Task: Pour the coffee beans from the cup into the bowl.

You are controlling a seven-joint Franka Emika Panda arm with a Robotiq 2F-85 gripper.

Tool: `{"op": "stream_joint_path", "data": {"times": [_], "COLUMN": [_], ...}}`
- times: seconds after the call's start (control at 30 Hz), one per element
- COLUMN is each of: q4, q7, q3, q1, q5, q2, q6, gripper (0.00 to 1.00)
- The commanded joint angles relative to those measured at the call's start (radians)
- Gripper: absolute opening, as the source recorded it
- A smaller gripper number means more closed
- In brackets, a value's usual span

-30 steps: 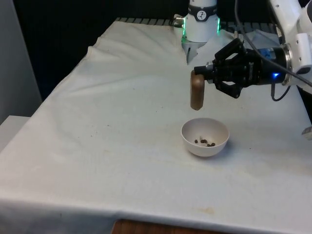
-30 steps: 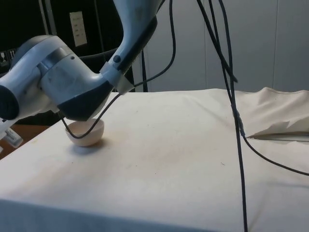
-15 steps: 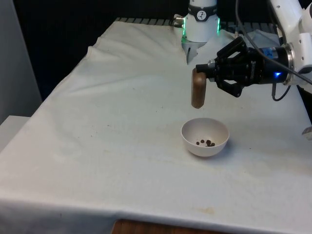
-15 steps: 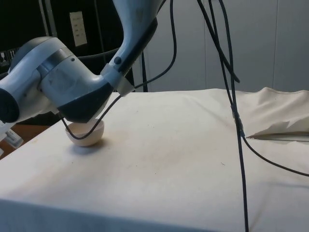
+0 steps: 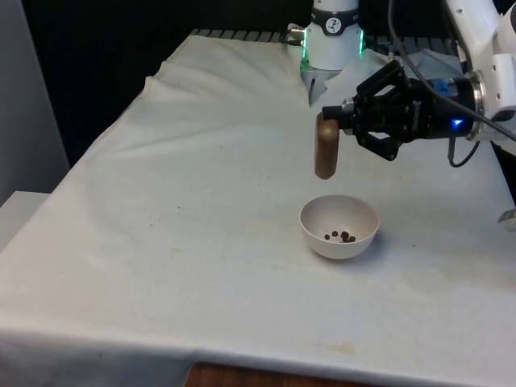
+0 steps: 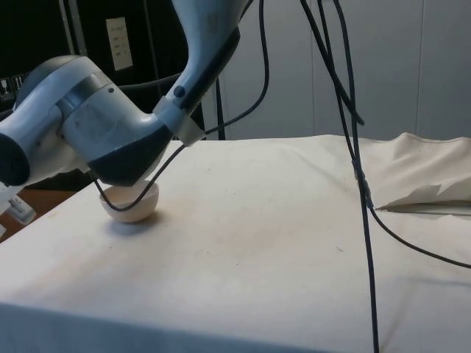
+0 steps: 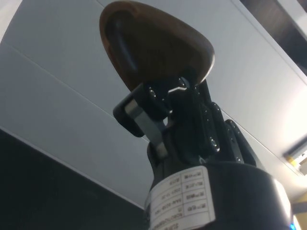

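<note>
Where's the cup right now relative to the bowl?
In the front view the brown cup hangs in the air, held by the gripper, above the white bowl and slightly toward the front view's left of its middle; the bowl holds a few beans.

White cloth (image 5: 201, 201) covers the table; dark cabinets (image 6: 110, 44) and pale wall panels (image 6: 397, 66) behind
</note>
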Motion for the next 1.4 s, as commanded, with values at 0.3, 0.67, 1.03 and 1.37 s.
{"op": "stream_joint_path", "data": {"times": [0.3,0.67,1.03,1.37], "q4": [-0.001,0.003,-0.005,-0.006], "q7": [0.000,0.001,-0.001,0.000], "q3": [0.022,0.036,0.060,0.070], "q1": [-0.021,-0.035,-0.067,-0.082], "q5": [0.007,0.002,0.014,0.027], "q2": [-0.013,-0.017,-0.042,-0.057], "q6": [0.010,0.000,0.014,0.014], "gripper": [0.12,0.12,0.12,0.12]}}
